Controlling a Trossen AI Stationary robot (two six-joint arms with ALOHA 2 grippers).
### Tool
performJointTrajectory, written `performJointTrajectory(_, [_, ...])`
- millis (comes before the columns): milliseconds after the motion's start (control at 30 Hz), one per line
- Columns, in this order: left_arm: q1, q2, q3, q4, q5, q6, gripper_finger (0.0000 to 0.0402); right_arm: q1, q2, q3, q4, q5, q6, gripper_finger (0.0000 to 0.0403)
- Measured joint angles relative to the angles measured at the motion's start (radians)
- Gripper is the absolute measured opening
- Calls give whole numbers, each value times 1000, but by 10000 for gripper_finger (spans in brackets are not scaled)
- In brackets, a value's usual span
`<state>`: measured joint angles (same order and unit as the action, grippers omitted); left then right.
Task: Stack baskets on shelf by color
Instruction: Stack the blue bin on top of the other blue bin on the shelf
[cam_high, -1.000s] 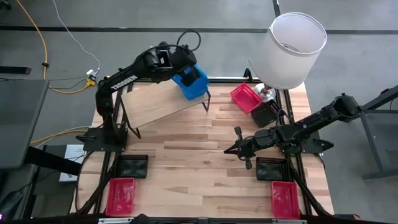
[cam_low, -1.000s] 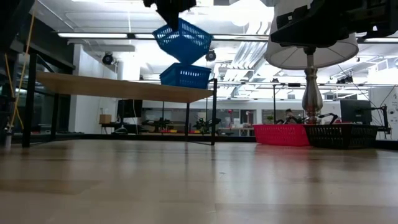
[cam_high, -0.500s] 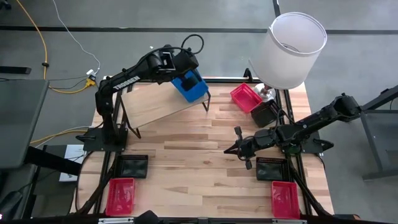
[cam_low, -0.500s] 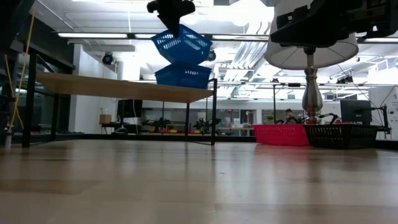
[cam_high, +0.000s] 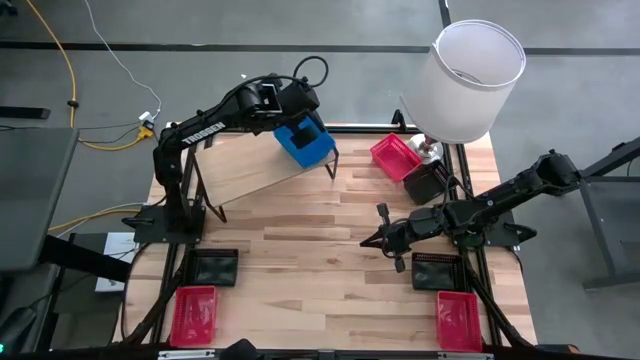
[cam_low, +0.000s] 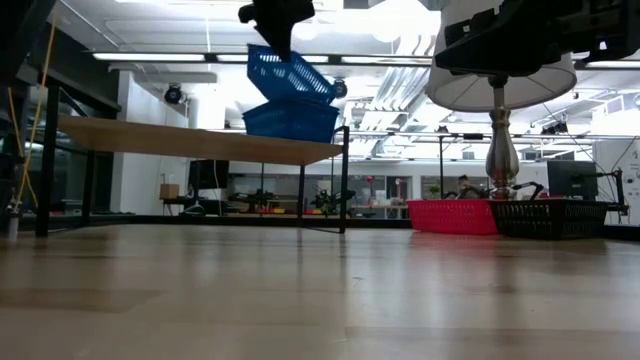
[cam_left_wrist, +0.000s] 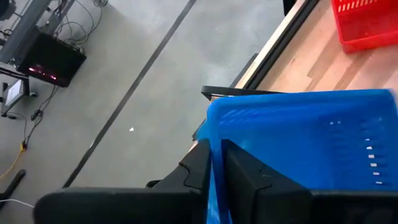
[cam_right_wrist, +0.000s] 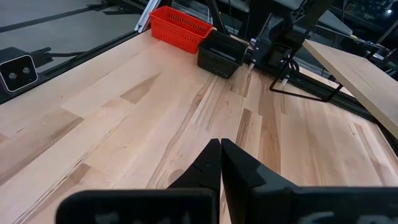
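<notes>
On striped wooden tabletop (cam_high: 300, 240), shelf (cam_high: 250, 165) at back, left gripper (cam_left_wrist: 215, 163) pinching blue basket (cam_left_wrist: 298, 149) wall, grey floor (cam_high: 200, 70) beyond.

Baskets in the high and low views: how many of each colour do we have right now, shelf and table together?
Blue: 2, upper blue basket tilted on lower blue basket, on the shelf
Red: 3, red baskets
Black: 3, black baskets
Total: 8
</notes>
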<state>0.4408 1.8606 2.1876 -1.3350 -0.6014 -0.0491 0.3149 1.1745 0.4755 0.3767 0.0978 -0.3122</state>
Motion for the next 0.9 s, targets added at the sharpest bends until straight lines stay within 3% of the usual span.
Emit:
performJointTrajectory(400, [-1,0,0,-3,9,-26,118,0,0,0,0,0,0,0])
performJointTrajectory(600, [-3,-12,0,-7,18,-31,139,0,0,0,0,0,1,0])
performJointTrajectory(767, [5,-12,1,-51,12,-102,120,0,0,0,0,0,26,0])
performJointTrajectory(900, [21,-12,1,-35,6,-150,52,0,0,0,-1,0,27,0])
